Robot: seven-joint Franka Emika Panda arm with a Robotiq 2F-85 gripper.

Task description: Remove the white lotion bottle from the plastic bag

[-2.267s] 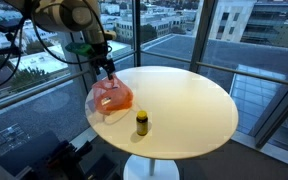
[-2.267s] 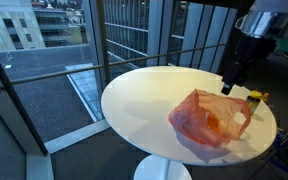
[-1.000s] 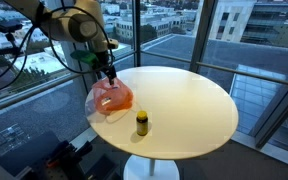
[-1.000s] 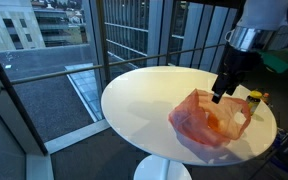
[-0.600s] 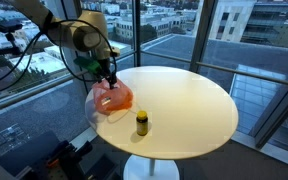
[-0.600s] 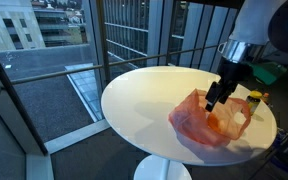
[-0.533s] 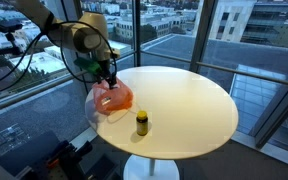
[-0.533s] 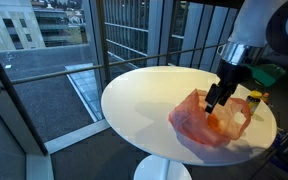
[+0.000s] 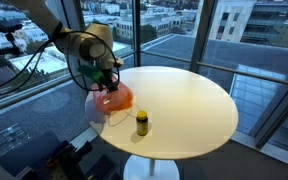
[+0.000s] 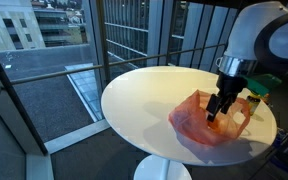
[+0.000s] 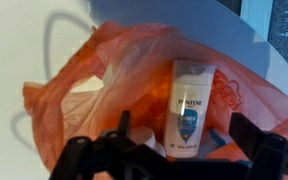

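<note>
light: dim daylight, windows (image 9: 184, 30) | shadows: soft on table (image 10: 144, 100) | wrist view: blurred

The plastic bag (image 9: 112, 98) lies on the round table (image 9: 184, 100), near its edge. In the wrist view the lotion bottle (image 11: 190, 108) lies inside the bag. The gripper (image 10: 216, 113) hangs at the bag's opening, its fingers spread to either side of the bottle. A small jar (image 9: 141, 123) stands on the table just beside the bag.

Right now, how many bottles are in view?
2: the white lotion bottle lies inside the orange bag; a small yellow bottle stands on the table beside it. The bag may hide more.
</note>
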